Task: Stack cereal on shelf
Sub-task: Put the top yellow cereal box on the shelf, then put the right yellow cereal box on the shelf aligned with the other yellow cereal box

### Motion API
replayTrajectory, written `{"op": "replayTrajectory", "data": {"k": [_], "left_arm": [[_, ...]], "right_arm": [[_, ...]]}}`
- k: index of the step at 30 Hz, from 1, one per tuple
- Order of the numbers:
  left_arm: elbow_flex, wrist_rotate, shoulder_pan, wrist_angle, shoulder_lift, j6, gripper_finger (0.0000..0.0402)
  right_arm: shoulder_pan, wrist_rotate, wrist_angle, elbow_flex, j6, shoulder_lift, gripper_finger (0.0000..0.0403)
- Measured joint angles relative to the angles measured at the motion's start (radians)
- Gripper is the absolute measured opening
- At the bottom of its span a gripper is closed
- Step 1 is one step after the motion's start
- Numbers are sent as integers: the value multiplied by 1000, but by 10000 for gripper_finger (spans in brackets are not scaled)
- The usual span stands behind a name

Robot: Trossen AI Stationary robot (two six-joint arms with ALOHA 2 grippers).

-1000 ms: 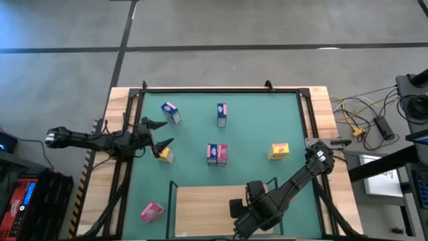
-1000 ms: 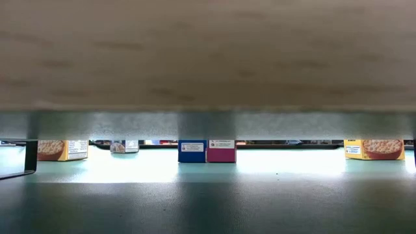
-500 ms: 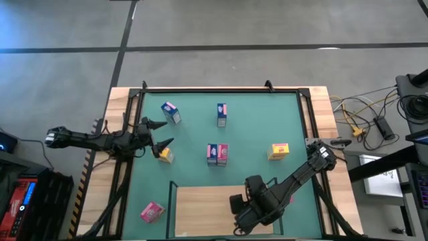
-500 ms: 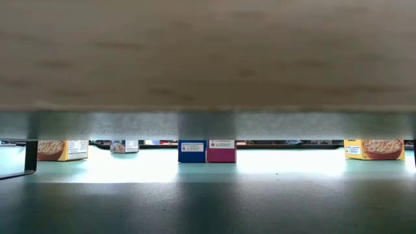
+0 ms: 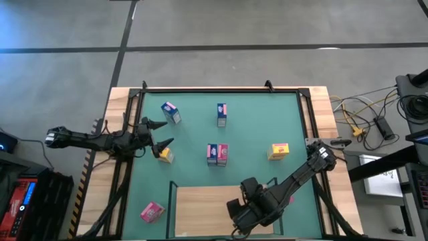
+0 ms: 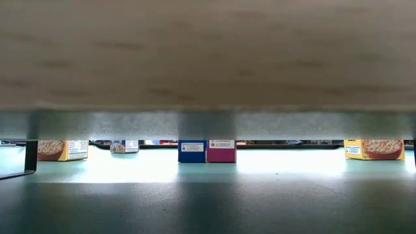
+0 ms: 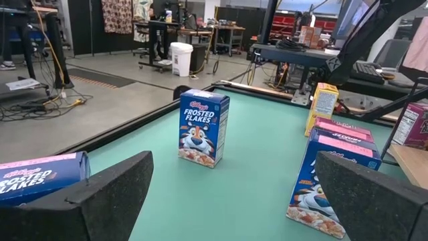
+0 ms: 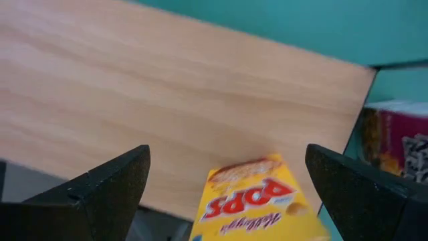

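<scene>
We see two dark, slim, jointed arms: the left arm ends in black pointed fingers, the right arm carries a pale band, perhaps a label. Up close, finger pads look rough and foam-like.

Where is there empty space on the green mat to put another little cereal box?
The green mat is bare between the blue box and the blue-and-pink pair, and along its far edge. More room lies right of the yellow box. It is crowded by the open left tool, and at the shelf under the right tool.
</scene>
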Motion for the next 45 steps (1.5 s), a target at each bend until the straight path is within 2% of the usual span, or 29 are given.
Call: {"op": "replayTrajectory", "data": {"k": [13,30,36,45], "left_arm": [[0,0,0,0,0,0,399],[0,0,0,0,1,0,399],[0,0,0,0,1,0,399],[0,0,0,0,1,0,399]], "right_arm": [[14,-78,1,-6,133,6,386],[9,-80,-31,-6,290,6,386],[-25,-35,-53,-6,199,1,386],[-103,-30,-92,-2,98,-4,387]]}}
